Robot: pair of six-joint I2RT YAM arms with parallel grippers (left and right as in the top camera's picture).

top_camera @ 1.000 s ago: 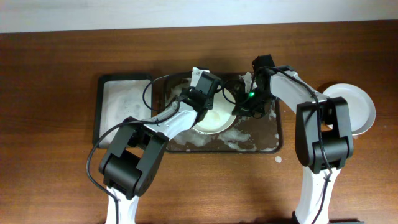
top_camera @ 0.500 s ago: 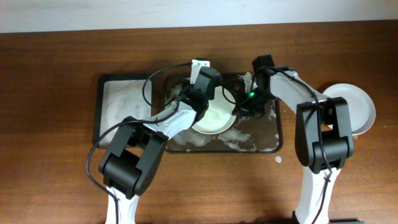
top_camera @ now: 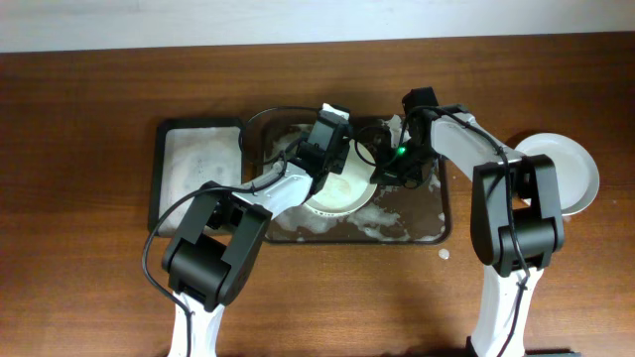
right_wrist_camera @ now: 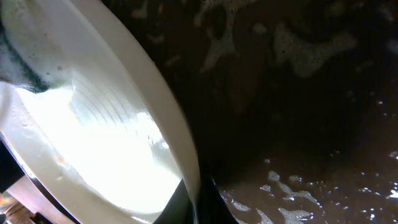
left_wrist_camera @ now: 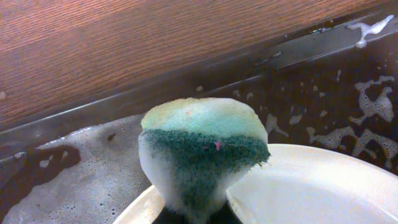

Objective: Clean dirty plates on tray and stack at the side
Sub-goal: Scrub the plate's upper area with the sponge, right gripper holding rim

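Jaws of the left gripper [top_camera: 327, 149] are closed on a green-backed sponge [left_wrist_camera: 202, 155] held against the foamy plate [top_camera: 342, 188] in the tray [top_camera: 417, 226], its rim pinched in the right gripper [top_camera: 385, 167] jaws; a second plate [top_camera: 568, 174] is set aside right of the tray, so scrubbing and stacking are judged unfinished.

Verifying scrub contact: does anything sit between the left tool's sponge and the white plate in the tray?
Nothing visible. The green-and-yellow sponge pinched in the left tool sits at the rim of the round white plate, above the foamy dark rectangular tray.
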